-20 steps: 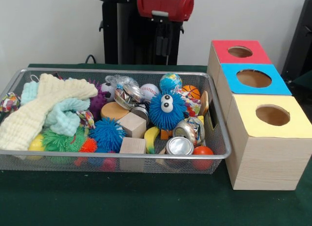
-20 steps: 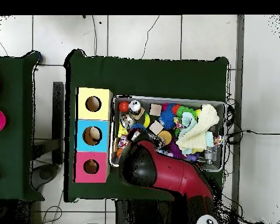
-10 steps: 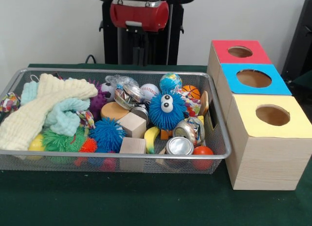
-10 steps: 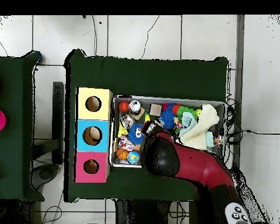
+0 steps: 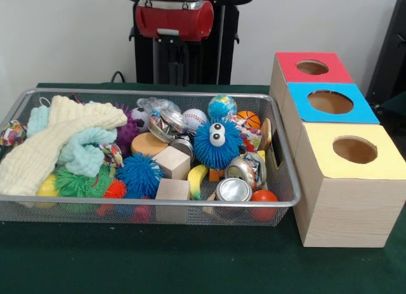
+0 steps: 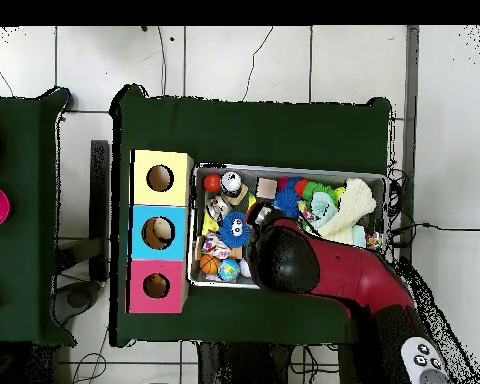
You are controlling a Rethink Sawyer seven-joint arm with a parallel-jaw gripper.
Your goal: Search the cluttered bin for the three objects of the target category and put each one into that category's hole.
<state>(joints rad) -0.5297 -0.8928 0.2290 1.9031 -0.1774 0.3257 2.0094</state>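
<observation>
Arm [image 6: 329, 268] sits high over the wire bin [image 5: 279, 180] at center frame, apparently lining up a pick; whether the end effector is wide or narrow, I cannot tell. Candidate balls, baseball [image 5: 194, 118] and globe ball [image 5: 222, 106], lie at the bin's upper middle, well short of the boxes [image 5: 342, 180] with holes on the right.

wire bin [image 5: 279, 199], blue googly-eyed puffer toy [image 5: 217, 144], yellow-topped box [image 5: 349, 192]

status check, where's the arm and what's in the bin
Arm above the bin's robot side; tool state unreadable. Bin crammed: blue googly-eyed ball, cans, blocks, cloths. Three box holes unobstructed.
</observation>
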